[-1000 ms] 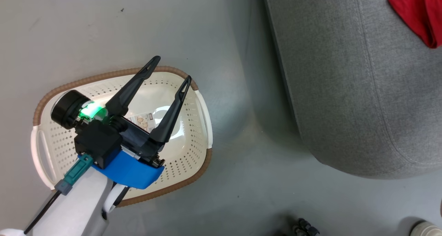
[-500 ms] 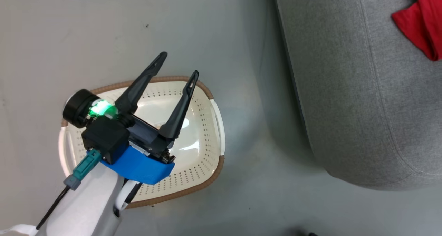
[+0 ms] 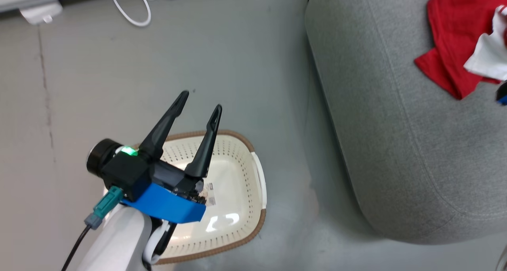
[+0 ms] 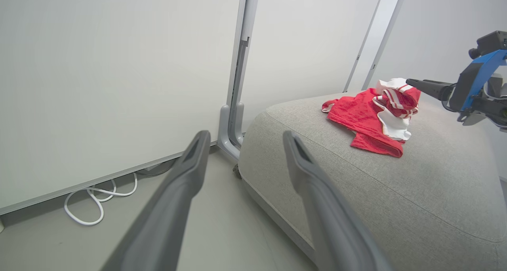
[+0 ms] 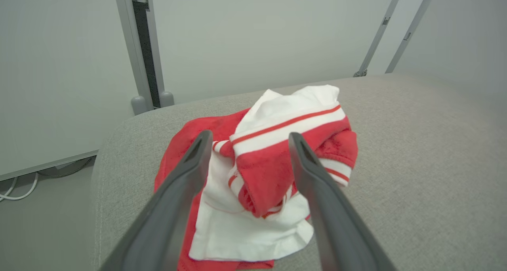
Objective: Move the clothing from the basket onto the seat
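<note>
The clothing (image 5: 293, 108), red with white panels and thin stripes, lies in a crumpled pile on the light grey seat (image 5: 416, 164). My right gripper (image 5: 249, 135) is open, its fingers on either side of the pile's top fold and holding nothing. From the left wrist view the right gripper (image 4: 420, 84) points at the clothing (image 4: 364, 116) from the right. The clothing (image 3: 447, 37) sits toward the seat's (image 3: 396, 124) back left. My left gripper (image 3: 201, 100) is open above the cream basket (image 3: 237, 160), which holds just a paper label (image 3: 210, 193).
A white cable (image 3: 134, 5) loops on the grey floor by the wall panels, also seen as the white cable (image 4: 95, 199) beside a grey post (image 4: 233, 116). A gap of floor separates basket and seat.
The head camera has moved, so the basket sits lower in view and the cable has come in. A white-panelled garment now lies on the red one on the seat. My left gripper stays open.
</note>
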